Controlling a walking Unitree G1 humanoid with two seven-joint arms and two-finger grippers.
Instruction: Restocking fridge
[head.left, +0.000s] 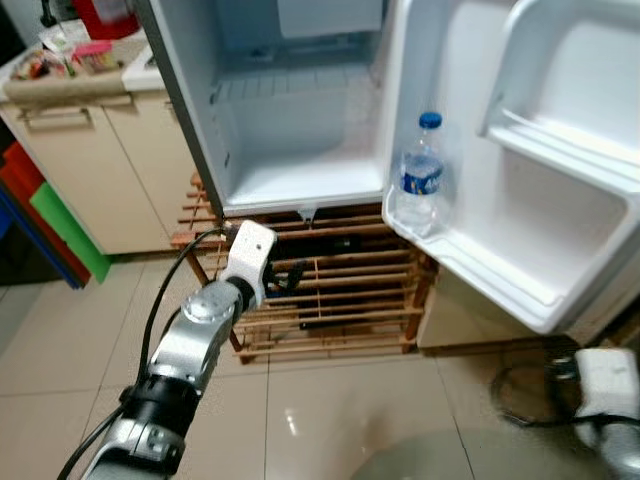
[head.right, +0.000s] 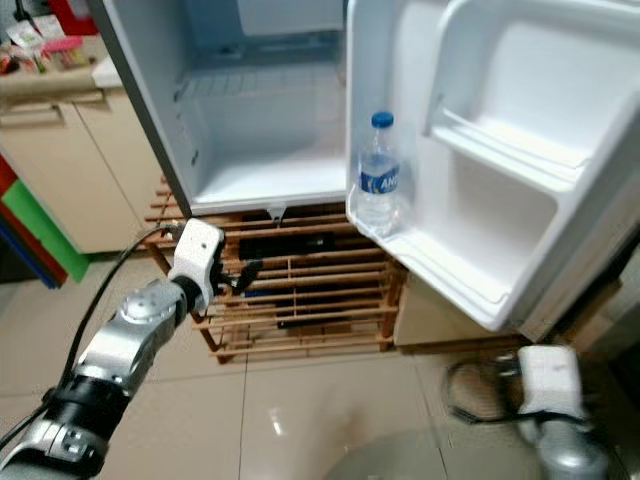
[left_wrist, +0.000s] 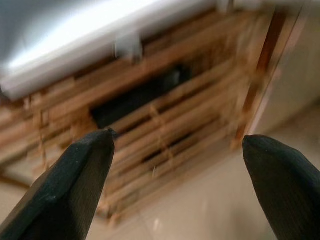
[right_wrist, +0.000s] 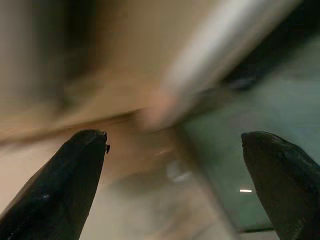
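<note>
- Left gripper (left_wrist: 177, 165): fingers spread wide, holding nothing, touching nothing; raised in front of the wooden slatted rack (head.left: 330, 290), just below the fridge's lower edge.
- Right gripper (right_wrist: 172, 165): fingers wide apart, empty; arm low at the robot's right side, near the floor; its wrist view is blurred.
- Fridge (head.left: 290, 150): small, white, standing on the rack, door (head.left: 520, 160) swung open.
- Water bottle (head.left: 422, 178): clear, blue cap, blue label; upright in the door's lower shelf, at the end nearest the hinge.
- Cabinet (head.left: 90, 160): beige, left of the fridge.
</note>
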